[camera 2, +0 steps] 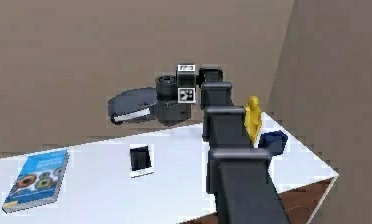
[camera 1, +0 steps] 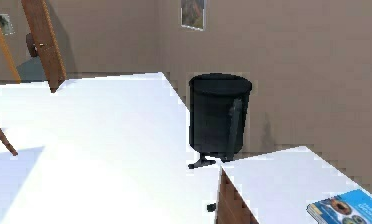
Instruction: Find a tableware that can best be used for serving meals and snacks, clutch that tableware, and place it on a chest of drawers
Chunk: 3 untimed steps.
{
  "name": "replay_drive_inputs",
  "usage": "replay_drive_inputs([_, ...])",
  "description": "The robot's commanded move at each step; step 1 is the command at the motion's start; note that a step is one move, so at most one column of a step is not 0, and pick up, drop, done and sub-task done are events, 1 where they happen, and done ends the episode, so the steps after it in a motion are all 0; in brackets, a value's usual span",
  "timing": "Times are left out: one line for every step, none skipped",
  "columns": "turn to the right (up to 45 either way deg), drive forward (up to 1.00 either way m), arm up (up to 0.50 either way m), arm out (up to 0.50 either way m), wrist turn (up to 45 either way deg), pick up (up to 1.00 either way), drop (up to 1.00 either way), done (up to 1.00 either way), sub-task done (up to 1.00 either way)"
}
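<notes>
Plate point(camera 2: 127, 106) held clear by the hand point(camera 2: 147, 102), over the white cabinet top point(camera 2: 99, 152) near brown walls point(camera 2: 64, 60).

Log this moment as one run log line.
stage: carry | gripper holds grey plate clear of white top | on top: blue book, phone, yellow figure | forward view: black bin

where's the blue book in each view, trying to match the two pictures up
Forward view: the blue book is in the bottom right corner, lying on the white top.
Arm side view: the blue book lies flat at the lower left, near the left end of the white top.
Shared landmark: the white top under it.
</notes>
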Motion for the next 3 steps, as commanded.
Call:
replay_drive_inputs([0.0,0.00,0.00,0.00,21.0,0.00,0.00,0.00,0.00])
replay_drive_inputs([0.0,0.00,-0.28,0.00,0.0,0.00,0.00,0.00,0.00])
replay_drive_inputs([0.0,0.00,0.00,0.00,0.0,0.00,1.00,0.00,0.00])
